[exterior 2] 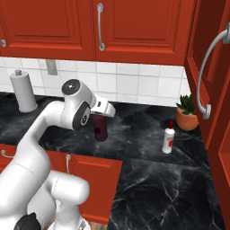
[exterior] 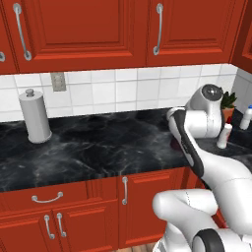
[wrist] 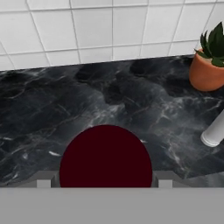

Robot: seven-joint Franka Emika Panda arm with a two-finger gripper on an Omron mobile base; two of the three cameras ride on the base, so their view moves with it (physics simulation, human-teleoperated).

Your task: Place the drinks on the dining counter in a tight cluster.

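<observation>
My gripper [exterior 2: 99, 119] is shut on the dark maroon bottle [exterior 2: 100, 130], holding it upright near its top over the tile-backed worktop [exterior 2: 134, 119]. In the hand view the bottle's round maroon top [wrist: 106, 157] sits between my two fingertips [wrist: 43, 180]. A white red-capped bottle [exterior 2: 168, 138] stands on the worktop to the right, also seen beside my arm [exterior: 224, 136]. A pale blue-capped bottle [exterior: 247, 118] stands further right near the corner. The dining counter is out of view.
A potted plant [exterior 2: 187, 114] in a terracotta pot stands at the back right corner. A tall grey paper-towel cylinder [exterior: 34, 115] stands at the far left. Red wall cupboards [exterior 2: 134, 27] hang above, and a tall red cabinet [exterior 2: 211, 90] closes the right side.
</observation>
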